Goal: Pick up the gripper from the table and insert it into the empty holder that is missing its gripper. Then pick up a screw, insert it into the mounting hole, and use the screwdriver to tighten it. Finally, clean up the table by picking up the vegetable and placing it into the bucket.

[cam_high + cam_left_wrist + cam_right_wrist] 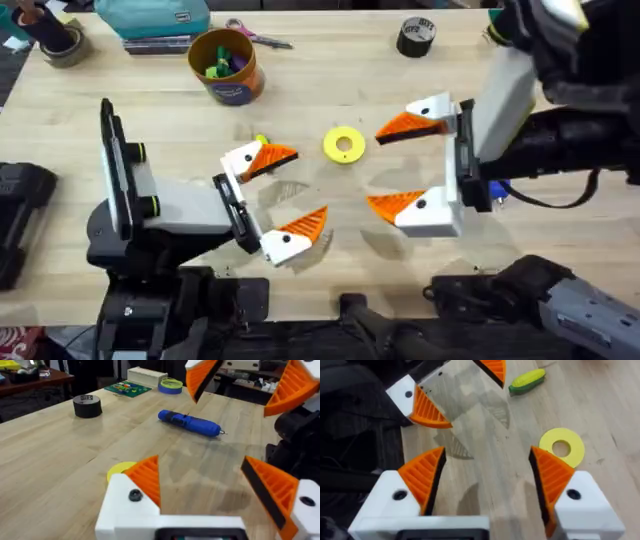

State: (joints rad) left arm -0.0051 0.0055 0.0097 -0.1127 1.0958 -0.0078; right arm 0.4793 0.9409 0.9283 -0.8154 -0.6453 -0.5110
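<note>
A pale wooden table (150,120) carries everything, its boards bare across the middle where the two arms face each other. The left gripper (273,200) hangs low over the centre-left, fingers spread wide with nothing between them; the right gripper (410,165) faces it from the centre-right, likewise spread and empty. Between them lies a yellow ring (344,144), with open wood around it. The corn (527,381) lies just behind the left gripper's far finger. The bucket (226,64) stands toward the far edge, left of centre, with scissors (256,36) and a teal pouch (152,16) near it. A black tape roll (416,36) sits near the far edge on the right. The screwdriver (190,422) lies on its side on the right, under the right arm in the overhead view. Beyond the table, benches with clutter show.
</note>
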